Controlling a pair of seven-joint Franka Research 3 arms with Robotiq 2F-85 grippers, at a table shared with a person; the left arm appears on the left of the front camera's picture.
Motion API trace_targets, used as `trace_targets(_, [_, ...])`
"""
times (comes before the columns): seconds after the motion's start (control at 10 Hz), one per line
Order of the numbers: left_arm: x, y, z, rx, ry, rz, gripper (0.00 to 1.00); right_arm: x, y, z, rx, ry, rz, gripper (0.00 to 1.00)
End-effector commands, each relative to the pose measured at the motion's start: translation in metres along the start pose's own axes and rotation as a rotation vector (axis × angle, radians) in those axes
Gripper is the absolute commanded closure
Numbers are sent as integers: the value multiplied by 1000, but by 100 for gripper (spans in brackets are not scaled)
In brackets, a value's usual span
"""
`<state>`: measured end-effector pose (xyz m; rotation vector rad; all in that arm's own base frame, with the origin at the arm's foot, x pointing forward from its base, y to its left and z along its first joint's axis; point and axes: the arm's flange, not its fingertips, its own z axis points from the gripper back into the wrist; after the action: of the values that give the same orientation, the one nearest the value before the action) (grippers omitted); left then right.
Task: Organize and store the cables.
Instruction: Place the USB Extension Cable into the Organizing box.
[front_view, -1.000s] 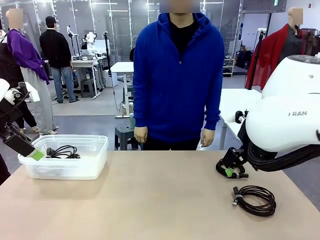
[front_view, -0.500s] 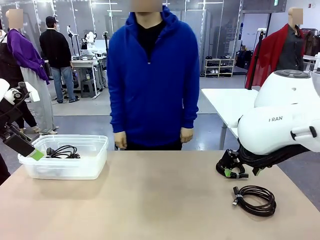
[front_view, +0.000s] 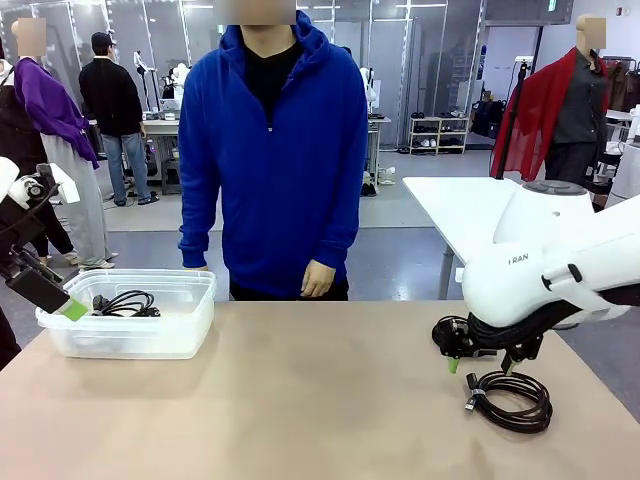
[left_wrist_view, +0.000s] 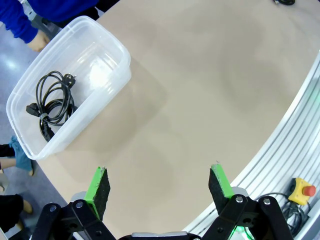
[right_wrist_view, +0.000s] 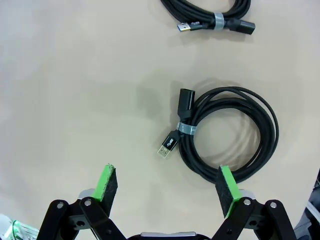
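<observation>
A clear plastic tub (front_view: 196, 300) stands on the tan table (front_view: 300, 400) at the robot's left and holds one coil of thin black cable (front_view: 125, 303), lying flat on its floor. The left hand (left_wrist_view: 159, 184) hangs beside the tub, its green-padded fingers wide apart and empty. The right hand (right_wrist_view: 166, 184), also spread wide and gripping nothing, hovers above a second black coil (right_wrist_view: 186, 131), which lies flat on the table and nearer its right finger in the wrist view. That coil's banded plugs sit side by side, and the silver one points toward the left finger. A third bundle (right_wrist_view: 215, 12) lies farther off.
</observation>
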<state>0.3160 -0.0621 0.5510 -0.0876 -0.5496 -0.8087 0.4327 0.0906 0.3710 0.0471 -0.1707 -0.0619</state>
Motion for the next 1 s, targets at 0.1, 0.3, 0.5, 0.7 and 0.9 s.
trace_targets(0.1, [1, -2, 1, 5, 0, -6, 0, 16, -9, -33, -29, 31, -67, 0])
trace_targets(0.3, [1, -2, 1, 5, 0, -6, 0, 22, -15, -48, -37, 54, -89, 0])
trace_targets(0.5, [1, -2, 1, 5, 0, -6, 0, 27, -16, -60, -43, 76, -97, 0])
trace_targets(0.7, [1, -2, 1, 5, 0, -6, 0, 32, -20, -68, -35, 79, -118, 0])
trace_targets(0.9, [1, -2, 1, 5, 0, -6, 0, 39, -24, -76, -35, 79, -131, 0])
